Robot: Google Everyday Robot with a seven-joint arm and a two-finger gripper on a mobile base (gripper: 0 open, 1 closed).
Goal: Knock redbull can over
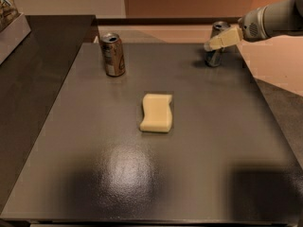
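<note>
From my station I see the dark grey, glossy square table (213, 145) filling most of the camera view; I read it as a clock face with twelve at the far edge. The redbull can (213, 58), a slim, tall silver can with blue patches and a shiny metal top, stands upright at about one o'clock, close to the far right corner; its top rim shows above the gripper and its lower body below it. The gripper (211, 45), pale yellow and tapered, comes in from the two o'clock side on the grey cylindrical arm (277, 17); its tip lies across the upper half of the redbull can, in front of it from this angle; I cannot tell whether it touches the can, and I cannot tell whether the gripper is released or clenched. A wider brown-and-silver can (113, 56) stands upright at eleven o'clock, well apart from the redbull can. A pale yellow, wavy-edged sponge (156, 112) lies flat near the middle of the table, between the two cans and nearer to me; nothing touches it.
</note>
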